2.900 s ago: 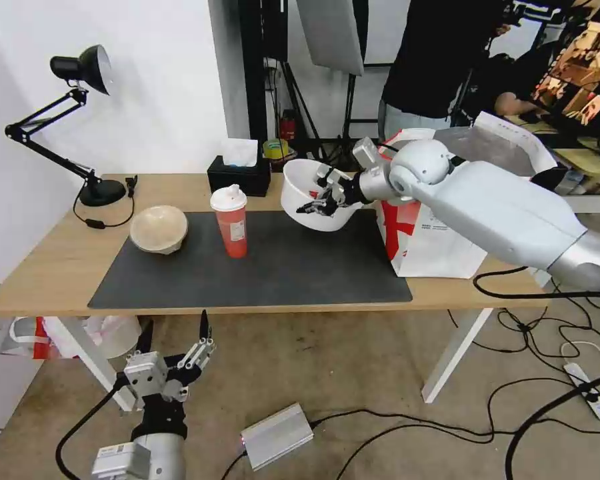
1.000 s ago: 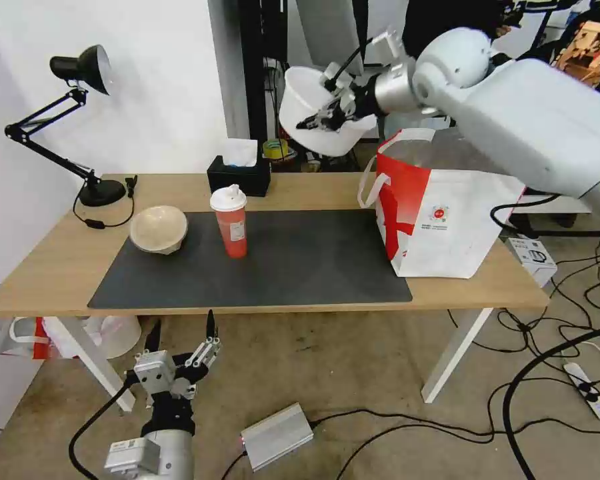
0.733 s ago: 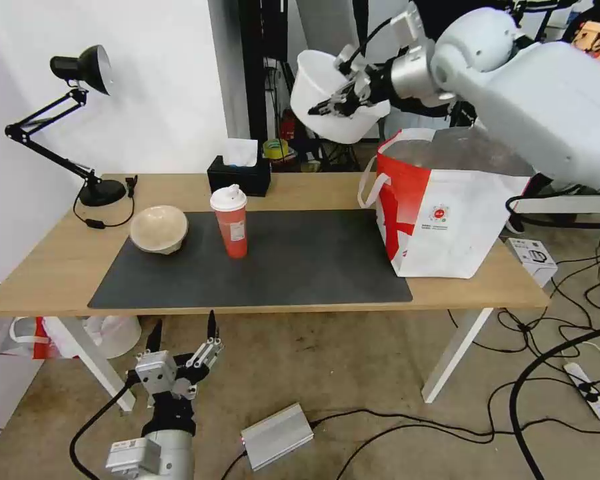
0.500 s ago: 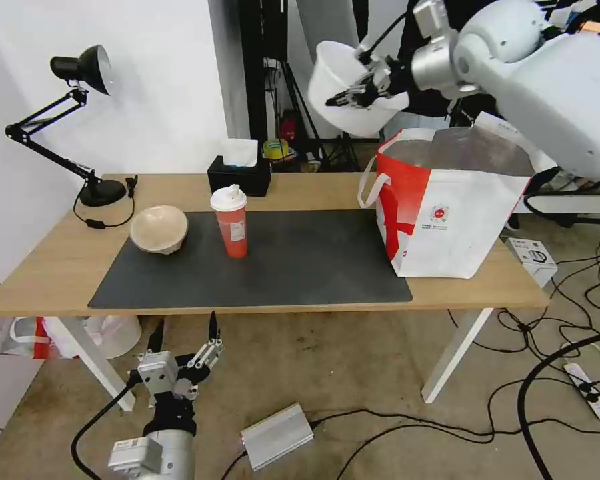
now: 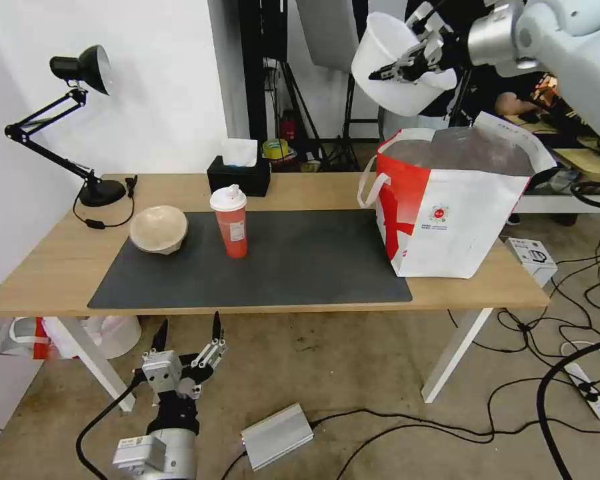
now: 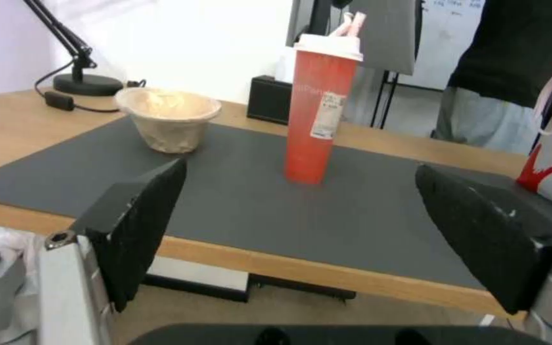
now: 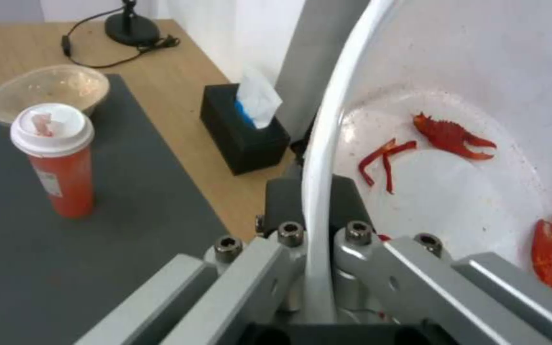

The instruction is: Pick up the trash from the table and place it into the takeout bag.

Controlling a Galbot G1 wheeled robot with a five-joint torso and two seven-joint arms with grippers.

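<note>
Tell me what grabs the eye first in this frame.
The white bowl hangs high in the air, tilted, its rim pinched by the right pincer, just above and left of the takeout bag. Red scraps cling inside it. Below the table's front edge, the left pincer waits open.

Right hand (image 5: 407, 67) raised high, clamped shut (left hand (image 5: 188, 333) hangs low, fingers spread).

The light-wood table (image 5: 293, 190) carries a dark grey mat (image 5: 300, 267). A red cup (image 5: 230, 223) and beige bowl (image 5: 159, 229) stand on the mat, beyond the left gripper (image 5: 188, 330). The takeout bag (image 5: 447, 213) stands below the right gripper (image 5: 407, 67).
</note>
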